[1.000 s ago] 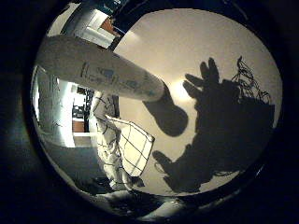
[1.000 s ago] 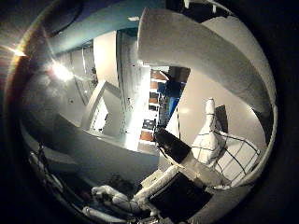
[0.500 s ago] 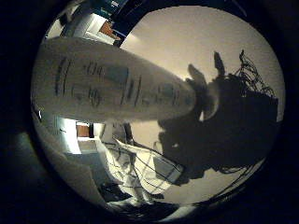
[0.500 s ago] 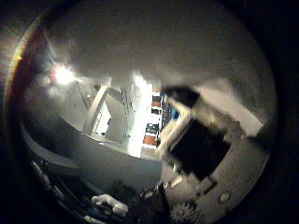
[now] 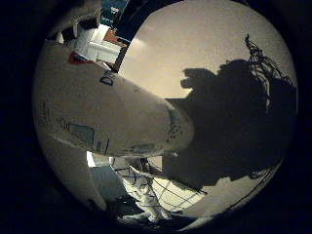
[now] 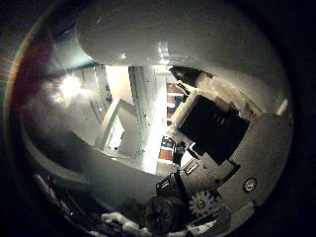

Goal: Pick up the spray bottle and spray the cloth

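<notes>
The white spray bottle [image 5: 102, 102] fills much of the right little finger side palm view, lying close against the palm; a printed label shows on its side. In the right thumb side palm view its smooth white body [image 6: 168, 35] curves across the view. My hand's black and white fingers [image 6: 212, 133] reach in and curl beside the bottle's body, with a geared part beneath them. The hand's shadow falls on the white table [image 5: 195, 44].
A white cloth with a dark grid pattern lies beside the bottle near the table's edge. Room walls, a doorway and a bright lamp [image 6: 69, 87] show behind the hand in the right thumb side palm view.
The bottle has come much closer to the palm and now fills far more of both views. The fingers have moved in round it. The hand's shadow on the table has grown and closed up.
</notes>
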Robot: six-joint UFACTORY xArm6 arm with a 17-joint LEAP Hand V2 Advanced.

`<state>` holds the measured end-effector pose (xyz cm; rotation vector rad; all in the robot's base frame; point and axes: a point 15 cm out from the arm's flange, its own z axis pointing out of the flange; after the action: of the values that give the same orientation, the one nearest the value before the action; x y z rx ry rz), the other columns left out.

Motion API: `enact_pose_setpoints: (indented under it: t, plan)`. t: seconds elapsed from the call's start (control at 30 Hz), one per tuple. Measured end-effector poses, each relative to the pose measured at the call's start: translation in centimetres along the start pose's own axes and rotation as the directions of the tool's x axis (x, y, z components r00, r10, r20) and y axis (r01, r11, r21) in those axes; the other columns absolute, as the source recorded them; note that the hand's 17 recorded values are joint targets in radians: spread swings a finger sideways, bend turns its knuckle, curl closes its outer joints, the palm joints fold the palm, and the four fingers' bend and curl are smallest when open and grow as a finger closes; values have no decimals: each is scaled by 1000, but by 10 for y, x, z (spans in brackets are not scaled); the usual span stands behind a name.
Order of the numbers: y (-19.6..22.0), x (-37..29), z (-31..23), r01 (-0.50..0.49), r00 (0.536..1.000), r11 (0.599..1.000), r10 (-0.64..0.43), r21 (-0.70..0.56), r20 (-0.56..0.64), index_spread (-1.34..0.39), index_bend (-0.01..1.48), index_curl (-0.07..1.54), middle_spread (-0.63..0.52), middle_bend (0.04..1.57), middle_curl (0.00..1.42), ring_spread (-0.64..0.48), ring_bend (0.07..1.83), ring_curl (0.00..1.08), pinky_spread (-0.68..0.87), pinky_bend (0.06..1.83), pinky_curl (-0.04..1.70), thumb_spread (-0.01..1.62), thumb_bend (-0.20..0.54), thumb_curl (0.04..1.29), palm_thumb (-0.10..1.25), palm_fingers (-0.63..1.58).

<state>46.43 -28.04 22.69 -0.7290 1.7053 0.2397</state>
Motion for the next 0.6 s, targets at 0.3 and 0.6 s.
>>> enact_pose_setpoints:
  t: [0.3, 0.6]
  plan:
    - [-3, -73, -19, 140, 989, 989, -137, -43, 56, -179, 1132, 793, -89, 1329, 722, -191, 1333, 665, -216, 1163, 829, 964, -13, 610, 1105, 1162]
    - [37, -108, -34, 316, 938, 917, -341, -243, -68, -180, 1159, 764, -98, 1350, 691, -180, 1374, 672, -218, 1151, 885, 942, -14, 665, 1098, 1171]
